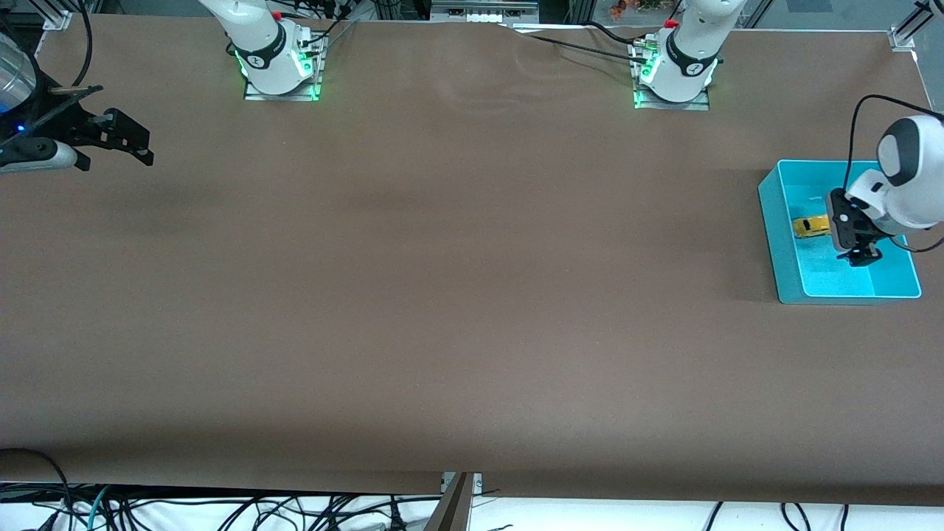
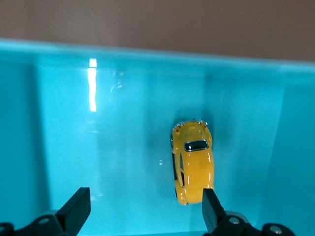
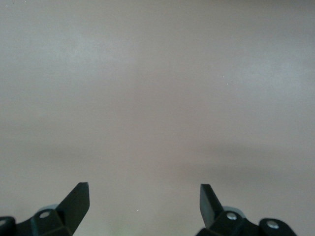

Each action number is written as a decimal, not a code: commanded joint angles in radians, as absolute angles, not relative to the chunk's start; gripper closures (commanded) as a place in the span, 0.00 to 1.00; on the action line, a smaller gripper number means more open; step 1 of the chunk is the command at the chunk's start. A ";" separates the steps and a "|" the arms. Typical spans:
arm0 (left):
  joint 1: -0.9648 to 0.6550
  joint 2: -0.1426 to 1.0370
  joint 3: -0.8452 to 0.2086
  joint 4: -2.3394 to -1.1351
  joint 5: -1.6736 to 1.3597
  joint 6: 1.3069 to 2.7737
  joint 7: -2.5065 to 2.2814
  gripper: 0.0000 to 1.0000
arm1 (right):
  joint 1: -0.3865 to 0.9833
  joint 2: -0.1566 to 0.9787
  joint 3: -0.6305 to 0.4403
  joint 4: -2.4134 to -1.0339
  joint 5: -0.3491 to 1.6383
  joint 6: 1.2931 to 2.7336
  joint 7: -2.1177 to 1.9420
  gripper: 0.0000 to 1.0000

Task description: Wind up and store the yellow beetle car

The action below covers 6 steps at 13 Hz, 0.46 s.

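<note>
Front view shows the brown counter [image 1: 442, 295], with a turquoise bin [image 1: 782, 243] at the left arm's end. Over that bin hangs the left gripper [image 1: 859, 254], fingers [image 2: 78, 209] spread apart and holding nothing. At the right arm's end the right gripper [image 1: 136, 144] waits above bare counter, fingers [image 3: 78, 201] also apart. Smallest, the yellow beetle car [image 2: 193, 161] lies on the bin's floor.
</note>
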<state>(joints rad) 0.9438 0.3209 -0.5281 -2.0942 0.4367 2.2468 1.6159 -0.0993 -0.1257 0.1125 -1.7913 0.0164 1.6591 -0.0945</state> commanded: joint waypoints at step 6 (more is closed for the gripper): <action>0.922 0.278 -0.781 -1.679 0.253 1.678 1.309 0.00 | -0.091 -0.124 0.109 -1.772 0.028 1.632 -0.080 0.01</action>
<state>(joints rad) 0.9263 0.2568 -0.7395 -1.7788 0.2919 1.7517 1.3867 -0.0982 -0.1257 0.1128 -1.7913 0.0166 1.6571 -0.0941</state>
